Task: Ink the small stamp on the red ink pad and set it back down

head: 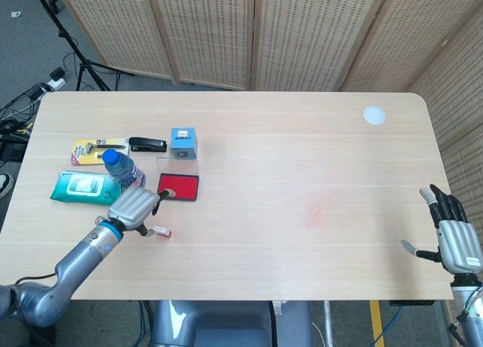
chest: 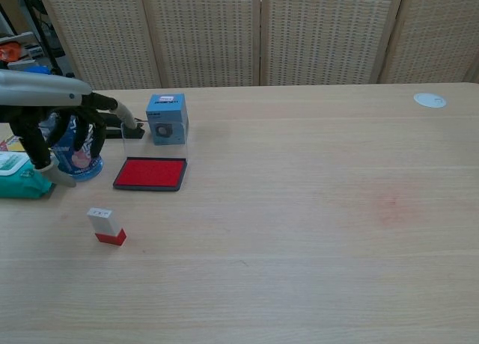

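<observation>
The small stamp [chest: 106, 226], white with a red base, stands alone on the table in front of the red ink pad [chest: 150, 173]; in the head view the stamp [head: 161, 231] shows just below the pad [head: 179, 186]. My left hand [chest: 56, 131] hovers raised above and to the left of the stamp, fingers spread, holding nothing; the same hand [head: 133, 206] appears in the head view. My right hand [head: 453, 235] hovers open at the table's far right edge, well away from everything.
A water bottle [chest: 69, 146] stands behind my left hand, next to a green wipes pack [chest: 16, 176]. A blue box [chest: 167, 119], a black stapler [head: 147, 145] and a razor card [head: 89, 149] lie behind the pad. A white disc [chest: 429, 100] sits far right.
</observation>
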